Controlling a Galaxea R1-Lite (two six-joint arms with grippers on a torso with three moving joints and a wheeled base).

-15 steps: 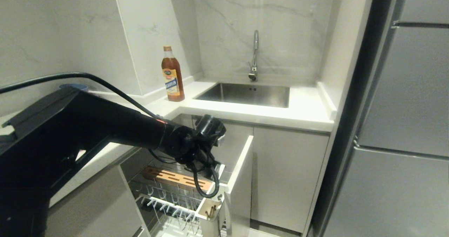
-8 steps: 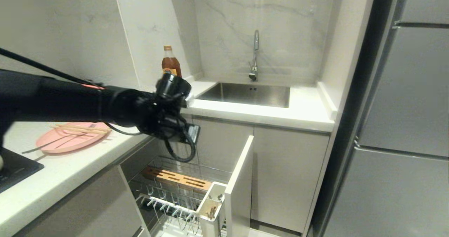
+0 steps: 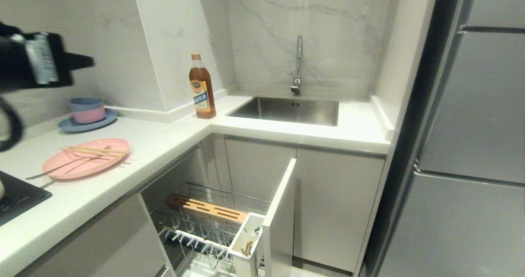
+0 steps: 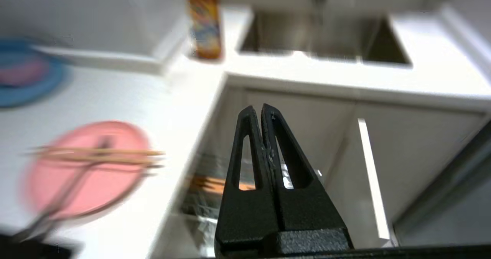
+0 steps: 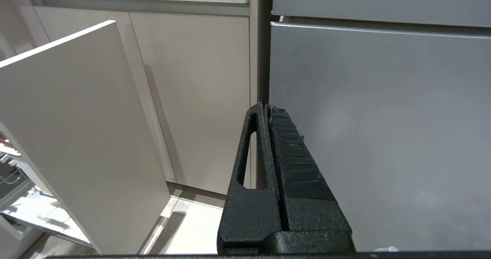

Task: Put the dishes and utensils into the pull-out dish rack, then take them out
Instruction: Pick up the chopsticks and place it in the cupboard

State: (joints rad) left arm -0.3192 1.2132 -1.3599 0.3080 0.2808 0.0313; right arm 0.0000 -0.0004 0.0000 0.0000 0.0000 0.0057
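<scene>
My left tool (image 4: 262, 111), pressed together and empty, hangs high over the counter's (image 3: 164, 139) front edge; light-wood chopsticks (image 3: 96, 150) lie lengthwise across the pale-pink oval plate (image 3: 84, 164) below it.

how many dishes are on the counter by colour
pink: 2, the oval plate and a small bowl
blue: 2, the round plate and the small bowl stacked on top
total: 4
</scene>
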